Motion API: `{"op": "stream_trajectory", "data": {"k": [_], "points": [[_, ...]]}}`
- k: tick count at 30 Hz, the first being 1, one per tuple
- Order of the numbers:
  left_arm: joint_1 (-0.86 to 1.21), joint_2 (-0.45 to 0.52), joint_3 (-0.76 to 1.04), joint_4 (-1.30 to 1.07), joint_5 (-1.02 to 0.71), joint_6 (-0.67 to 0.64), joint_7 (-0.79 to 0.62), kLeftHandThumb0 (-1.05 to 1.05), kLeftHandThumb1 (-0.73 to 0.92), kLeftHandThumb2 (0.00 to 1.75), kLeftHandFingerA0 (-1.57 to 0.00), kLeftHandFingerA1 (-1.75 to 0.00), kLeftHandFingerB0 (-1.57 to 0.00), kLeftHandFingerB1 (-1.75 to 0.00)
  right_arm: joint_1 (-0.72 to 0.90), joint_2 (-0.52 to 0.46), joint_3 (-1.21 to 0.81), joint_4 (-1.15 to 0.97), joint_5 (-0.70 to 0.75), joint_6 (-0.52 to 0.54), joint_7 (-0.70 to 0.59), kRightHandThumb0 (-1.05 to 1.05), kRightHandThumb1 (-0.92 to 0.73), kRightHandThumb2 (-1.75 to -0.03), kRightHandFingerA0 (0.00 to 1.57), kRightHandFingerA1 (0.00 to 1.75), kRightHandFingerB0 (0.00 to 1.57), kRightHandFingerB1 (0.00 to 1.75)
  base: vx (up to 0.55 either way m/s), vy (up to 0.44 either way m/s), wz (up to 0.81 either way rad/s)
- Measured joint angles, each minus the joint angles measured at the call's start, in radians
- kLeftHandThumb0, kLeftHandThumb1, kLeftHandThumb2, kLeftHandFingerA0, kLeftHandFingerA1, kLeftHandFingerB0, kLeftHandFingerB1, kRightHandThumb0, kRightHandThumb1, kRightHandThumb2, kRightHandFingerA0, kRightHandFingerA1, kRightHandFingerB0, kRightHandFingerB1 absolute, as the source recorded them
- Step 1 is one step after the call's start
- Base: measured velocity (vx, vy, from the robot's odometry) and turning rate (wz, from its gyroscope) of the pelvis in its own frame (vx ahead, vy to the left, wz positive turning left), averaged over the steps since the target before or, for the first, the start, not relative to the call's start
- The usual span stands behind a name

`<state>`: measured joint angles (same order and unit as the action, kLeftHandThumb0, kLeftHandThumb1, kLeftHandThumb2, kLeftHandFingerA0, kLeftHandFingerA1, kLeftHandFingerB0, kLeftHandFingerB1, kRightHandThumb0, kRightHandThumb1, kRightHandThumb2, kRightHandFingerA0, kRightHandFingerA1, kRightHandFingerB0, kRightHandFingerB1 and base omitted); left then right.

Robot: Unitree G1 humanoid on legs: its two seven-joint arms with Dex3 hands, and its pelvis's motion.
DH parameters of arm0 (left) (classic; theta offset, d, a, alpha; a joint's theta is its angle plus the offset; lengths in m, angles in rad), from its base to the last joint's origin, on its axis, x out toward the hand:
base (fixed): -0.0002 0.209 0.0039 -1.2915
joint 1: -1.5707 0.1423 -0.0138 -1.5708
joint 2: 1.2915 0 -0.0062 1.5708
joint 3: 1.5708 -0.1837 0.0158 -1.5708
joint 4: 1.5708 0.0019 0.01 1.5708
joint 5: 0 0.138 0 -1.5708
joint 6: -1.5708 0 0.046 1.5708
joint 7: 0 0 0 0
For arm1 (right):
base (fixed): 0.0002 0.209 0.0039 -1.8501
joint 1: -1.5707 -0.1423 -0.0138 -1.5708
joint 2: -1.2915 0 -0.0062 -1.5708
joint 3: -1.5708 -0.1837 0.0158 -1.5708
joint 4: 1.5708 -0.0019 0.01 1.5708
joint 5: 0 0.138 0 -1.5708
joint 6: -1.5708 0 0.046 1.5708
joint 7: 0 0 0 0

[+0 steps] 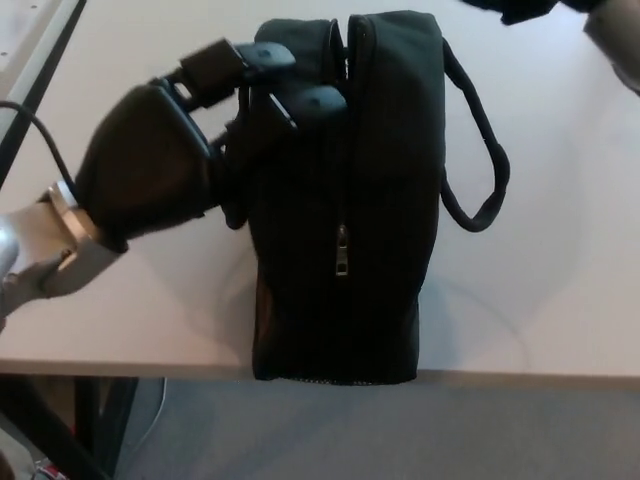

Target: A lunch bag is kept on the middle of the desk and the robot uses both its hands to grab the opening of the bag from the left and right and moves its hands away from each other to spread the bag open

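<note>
Pale desk (pixel 560 300), black lunch bag (pixel 385 180); left hand (pixel 175 150) spread over it

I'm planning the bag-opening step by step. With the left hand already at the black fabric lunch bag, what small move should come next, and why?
Probably bring the right hand down to the right lip of the black fabric lunch bag. The left hand already reaches over the bag's left top edge beside the partly unzipped slit, while only a sliver of the right shows at the top corner, apart from the bag. Spreading needs both sides held.
</note>
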<state>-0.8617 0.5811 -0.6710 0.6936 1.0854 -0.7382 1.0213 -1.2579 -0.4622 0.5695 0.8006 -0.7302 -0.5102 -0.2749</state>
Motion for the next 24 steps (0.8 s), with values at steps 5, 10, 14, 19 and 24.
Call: {"op": "stream_trajectory", "data": {"k": [5,10,14,19,24], "points": [[-0.015,-0.001,-0.087,0.018,0.059,0.005,0.097,-0.03,0.47,0.63,-0.28,-0.40,-0.16,-0.34,0.001,-0.001,0.083,-0.011,-0.050,-0.033,0.001,-0.16,-0.51,-0.58,0.26,0.35,0.08,0.21,0.00,0.000,0.00],[-0.026,0.001,-0.151,0.057,0.111,0.011,0.188,0.02,0.34,0.88,-0.20,-0.54,-0.11,-0.51,0.022,-0.036,0.139,-0.094,-0.095,-0.078,0.008,-0.18,-0.50,-0.58,0.26,0.35,0.09,0.21,0.00,0.000,0.00],[-0.033,0.006,-0.186,0.094,0.145,0.011,0.258,0.01,0.50,0.62,-0.34,-0.39,-0.24,-0.34,0.049,-0.100,0.170,-0.176,-0.137,-0.122,0.027,-0.15,-0.51,-0.59,0.27,0.35,0.09,0.21,0.00,0.000,0.00],[-0.043,0.009,-0.214,0.128,0.180,0.012,0.339,-0.18,0.51,0.58,-0.49,-0.43,-0.30,-0.33,0.094,-0.199,0.172,-0.265,-0.174,-0.199,0.054,-0.48,-0.41,-0.67,0.28,0.43,0.08,0.34,0.00,0.000,0.00],[-0.063,0.009,-0.239,0.142,0.212,0.016,0.405,-0.09,0.52,0.60,-0.44,-0.41,-0.31,-0.34,0.128,-0.256,0.157,-0.303,-0.180,-0.270,0.080,-0.18,-0.51,-0.57,0.31,0.36,0.10,0.23,0.00,0.000,0.00]]}}
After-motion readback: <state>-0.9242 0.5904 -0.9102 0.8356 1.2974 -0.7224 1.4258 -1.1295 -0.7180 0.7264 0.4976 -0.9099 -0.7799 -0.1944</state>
